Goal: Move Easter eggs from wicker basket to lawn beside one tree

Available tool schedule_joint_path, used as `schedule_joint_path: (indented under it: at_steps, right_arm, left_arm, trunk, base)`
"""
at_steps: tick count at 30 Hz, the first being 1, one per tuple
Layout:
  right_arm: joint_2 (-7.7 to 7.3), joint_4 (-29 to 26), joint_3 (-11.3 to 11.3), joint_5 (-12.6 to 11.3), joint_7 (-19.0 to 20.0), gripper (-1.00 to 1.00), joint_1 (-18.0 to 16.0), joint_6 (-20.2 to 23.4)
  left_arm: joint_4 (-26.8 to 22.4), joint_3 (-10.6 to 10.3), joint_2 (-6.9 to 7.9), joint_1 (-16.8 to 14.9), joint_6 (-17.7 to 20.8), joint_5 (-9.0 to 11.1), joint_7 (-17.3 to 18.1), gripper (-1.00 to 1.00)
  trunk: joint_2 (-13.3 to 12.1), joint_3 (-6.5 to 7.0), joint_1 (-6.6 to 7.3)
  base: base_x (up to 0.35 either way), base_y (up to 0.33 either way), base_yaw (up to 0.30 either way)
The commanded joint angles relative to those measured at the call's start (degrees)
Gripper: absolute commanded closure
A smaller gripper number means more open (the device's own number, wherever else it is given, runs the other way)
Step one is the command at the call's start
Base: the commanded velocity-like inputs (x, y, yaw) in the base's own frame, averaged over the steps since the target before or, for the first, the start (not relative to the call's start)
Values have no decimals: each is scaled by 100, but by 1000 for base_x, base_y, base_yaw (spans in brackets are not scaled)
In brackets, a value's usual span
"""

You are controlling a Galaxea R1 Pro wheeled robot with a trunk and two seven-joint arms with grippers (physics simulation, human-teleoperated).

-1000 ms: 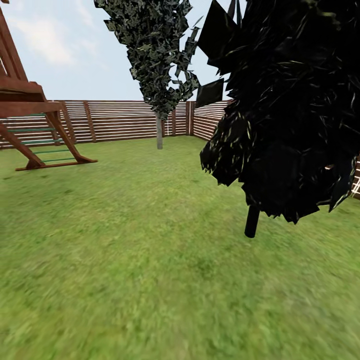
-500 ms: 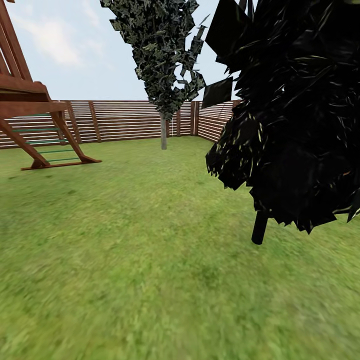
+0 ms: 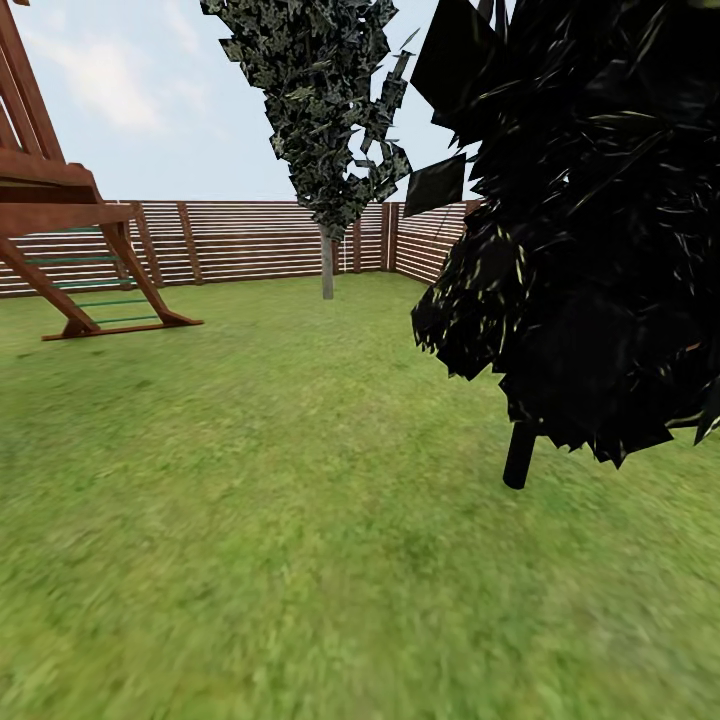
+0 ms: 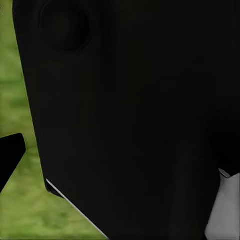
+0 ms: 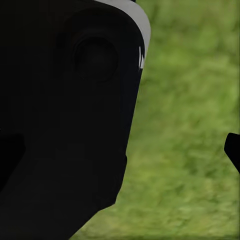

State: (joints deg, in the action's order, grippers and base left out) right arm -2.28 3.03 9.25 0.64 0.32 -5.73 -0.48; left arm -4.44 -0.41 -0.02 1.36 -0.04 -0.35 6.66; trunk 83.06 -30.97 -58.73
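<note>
Head view is basically all lawn (image 3: pixel 260 520): a wide open stretch of mottled green with loads of room to roll around, running back to the brown slat fence (image 3: pixel 250 240) that closes off the garden's far edge and turns a corner behind the trees. A dark, near-black cone tree (image 3: pixel 590 220) crowds the right side, its stubby black trunk (image 3: pixel 519 456) planted in the grass, so that side is the tight one. Further back, near the fence corner, stands a second tree (image 3: pixel 330 110) with a pale thin trunk and dark speckled foliage. A wooden play frame (image 3: pixel 60 230) sits at the lawn's far left edge, just in front of the fence.

The wrist views add only grass: the left one has a big black robot part (image 4: pixel 135 115) blocking most of it, the right one a similar dark housing (image 5: pixel 65 115) with lawn beside it. Can't tell how open either pincer is. Eggs and basket aren't anywhere here.
</note>
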Motion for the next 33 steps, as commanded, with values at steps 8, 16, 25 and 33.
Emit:
schedule_joint_path:
  at_steps: [8, 16, 25, 33]
  right_arm:
    - [0, 13, 33, 7, 4, -100, -8, -5]
    - [0, 13, 31, 7, 6, -100, -8, -5]
    - [0, 13, 31, 7, 8, -100, -8, -5]
    - [0, 13, 33, 7, 3, -100, -8, -5]
  left_arm:
    - [-11, -10, -4, 5, 2, -3, 11, -100]
    - [-13, -11, -3, 5, 2, -5, 11, -100]
    - [-13, -11, -5, 5, 3, -4, 9, -100]
    - [-13, -11, -6, 5, 2, -2, 10, -100]
  trunk:
    - [2, -4, 0]
    - [2, -4, 0]
    - [2, -4, 0]
    - [2, -4, 0]
  base:
    - [0, 0, 0]
    - [0, 0, 0]
    - [0, 0, 0]
    - [0, 0, 0]
